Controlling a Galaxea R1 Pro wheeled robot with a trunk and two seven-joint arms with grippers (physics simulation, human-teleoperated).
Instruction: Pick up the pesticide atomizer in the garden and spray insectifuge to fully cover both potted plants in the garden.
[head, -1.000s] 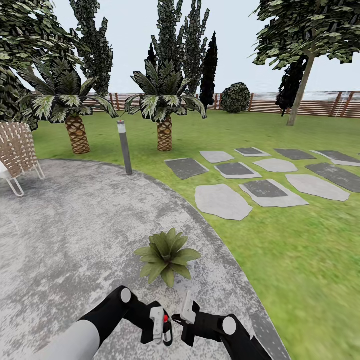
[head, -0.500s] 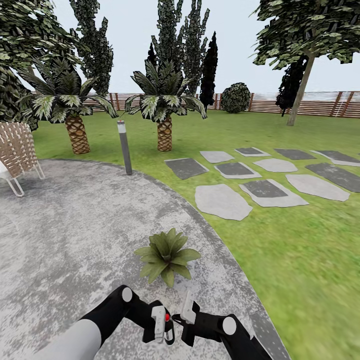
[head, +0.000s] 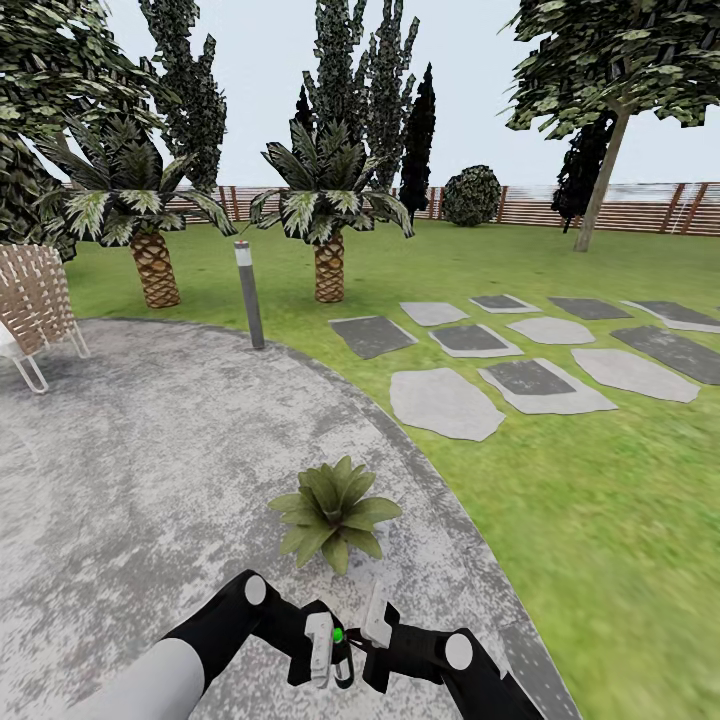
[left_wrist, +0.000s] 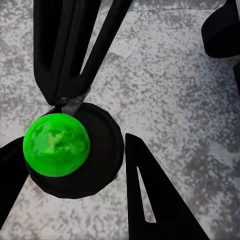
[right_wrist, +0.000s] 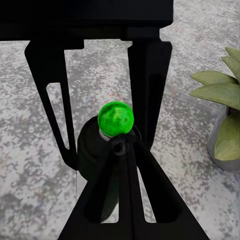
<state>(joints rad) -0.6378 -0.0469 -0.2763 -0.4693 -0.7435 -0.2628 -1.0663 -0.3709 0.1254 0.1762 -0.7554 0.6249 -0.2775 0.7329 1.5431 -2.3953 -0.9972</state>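
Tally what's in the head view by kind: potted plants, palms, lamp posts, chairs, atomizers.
Potted plants: 1
Palms: 2
Lamp posts: 1
Chairs: 1
Atomizers: 1, between the left gripper and right gripper
Total: 6

The grey paved patio (head: 130, 450) bears a potted plant (head: 335, 512) and chair (head: 35, 305).

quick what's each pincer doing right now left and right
Left pincer: shut on the pesticide atomizer, its top glowing green.
Right pincer: fingertips closed together at the atomizer's top; it holds nothing.
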